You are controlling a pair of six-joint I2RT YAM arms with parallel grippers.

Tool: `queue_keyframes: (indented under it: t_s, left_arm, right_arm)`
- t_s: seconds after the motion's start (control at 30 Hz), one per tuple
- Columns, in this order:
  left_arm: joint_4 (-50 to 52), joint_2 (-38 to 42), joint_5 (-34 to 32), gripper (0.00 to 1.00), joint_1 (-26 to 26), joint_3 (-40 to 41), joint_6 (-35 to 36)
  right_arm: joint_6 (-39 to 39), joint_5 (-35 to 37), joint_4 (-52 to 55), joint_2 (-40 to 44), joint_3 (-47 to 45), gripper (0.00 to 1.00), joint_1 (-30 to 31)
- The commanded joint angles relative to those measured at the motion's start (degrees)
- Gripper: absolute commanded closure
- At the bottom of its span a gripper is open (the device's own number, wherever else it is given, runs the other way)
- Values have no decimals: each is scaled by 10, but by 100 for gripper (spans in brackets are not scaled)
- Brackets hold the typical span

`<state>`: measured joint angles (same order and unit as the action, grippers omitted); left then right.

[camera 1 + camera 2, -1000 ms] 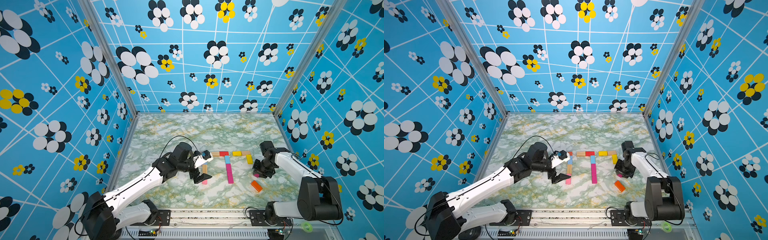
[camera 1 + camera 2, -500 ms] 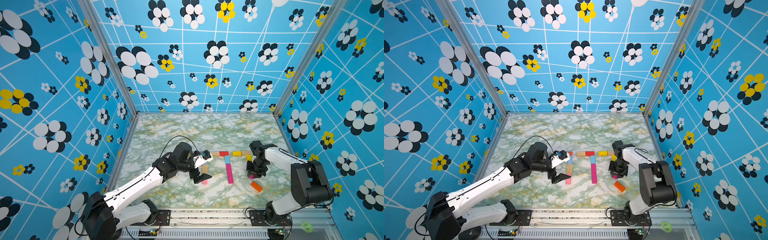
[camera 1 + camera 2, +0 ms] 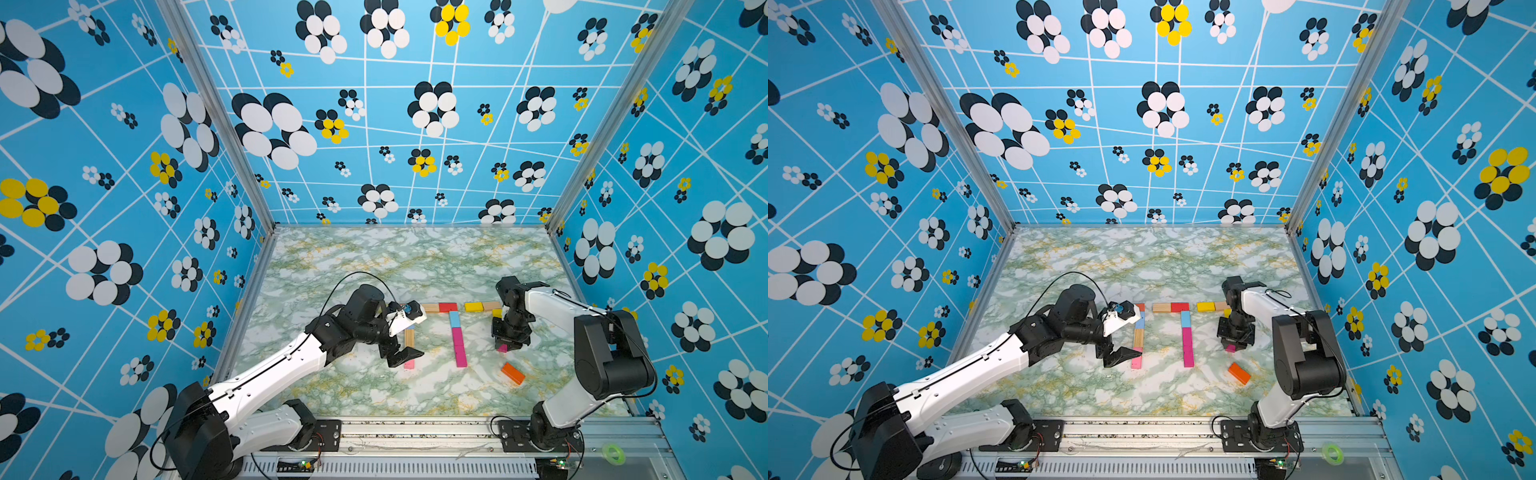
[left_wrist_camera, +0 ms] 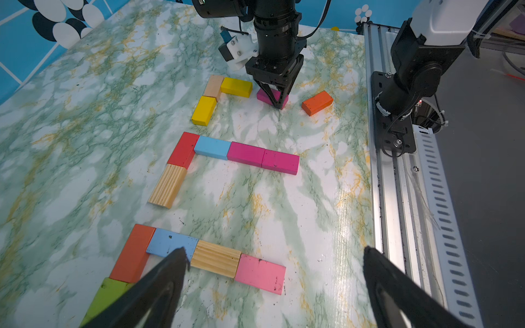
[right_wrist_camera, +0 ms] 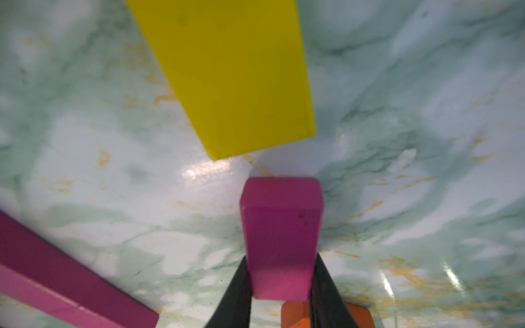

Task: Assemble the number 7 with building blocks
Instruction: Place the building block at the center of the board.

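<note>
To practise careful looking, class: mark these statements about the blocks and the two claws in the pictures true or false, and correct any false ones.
1. The right claw is shut on a magenta block. True.
2. The left claw grips a pink block. False: it is open and empty.
3. An orange block lies apart from the other blocks. True.
4. The middle figure has an all-yellow long line. False: one light blue block and two magenta blocks.

Left arm (image 3: 266,374), right arm (image 3: 548,305): white shells, black joints, black bases screwed onto the aluminium rail (image 3: 415,432). Left gripper (image 4: 274,251): black tapered fingers (image 4: 159,286). Left arm: looping black cable.
</note>
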<state>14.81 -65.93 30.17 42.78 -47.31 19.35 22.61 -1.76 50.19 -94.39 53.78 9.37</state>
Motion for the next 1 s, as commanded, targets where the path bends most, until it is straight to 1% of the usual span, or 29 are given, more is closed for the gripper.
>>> queue_keyframes:
  t_s: [0.0, 0.07, 0.2, 0.33, 0.43, 0.5, 0.6, 0.63, 0.67, 0.8, 0.87, 0.97]
  left_arm:
    - [-3, -4, -2, 1, 4, 8, 8]
    - [-3, -4, -2, 1, 4, 7, 8]
    - [-3, -4, -2, 1, 4, 7, 8]
    - [-2, -3, -2, 1, 4, 8, 8]
    - [-2, 0, -4, 1, 4, 8, 9]
    - [-2, 2, -4, 1, 4, 8, 9]
    - [-3, 3, -6, 1, 4, 7, 9]
    - [-3, 5, -9, 1, 4, 7, 8]
    - [-7, 9, -12, 1, 4, 9, 8]
    - [-19, 30, -36, 1, 4, 17, 3]
    - [-32, 50, -71, 1, 3, 25, -4]
    - [-61, 84, -141, 1, -2, 42, -28]
  right_arm:
    - [-11, 18, 13, -13, 11, 71, 2]
    - [-12, 20, 13, -13, 10, 69, 2]
    - [-11, 25, 12, -12, 11, 60, 2]
    - [-7, 30, 14, -8, 12, 44, 2]
    - [7, 26, 17, 16, 7, 29, 2]
    - [25, 18, 17, 45, -3, 21, 2]
    - [50, -3, 10, 114, -23, 10, 3]
    - [59, -11, 7, 138, -31, 3, 3]
    - [65, -23, 7, 159, -36, 1, 4]
    - [106, -35, -4, 234, -60, 1, 4]
    - [145, -29, -21, 276, -79, 1, 4]
    - [200, -38, -58, 323, -109, 1, 2]
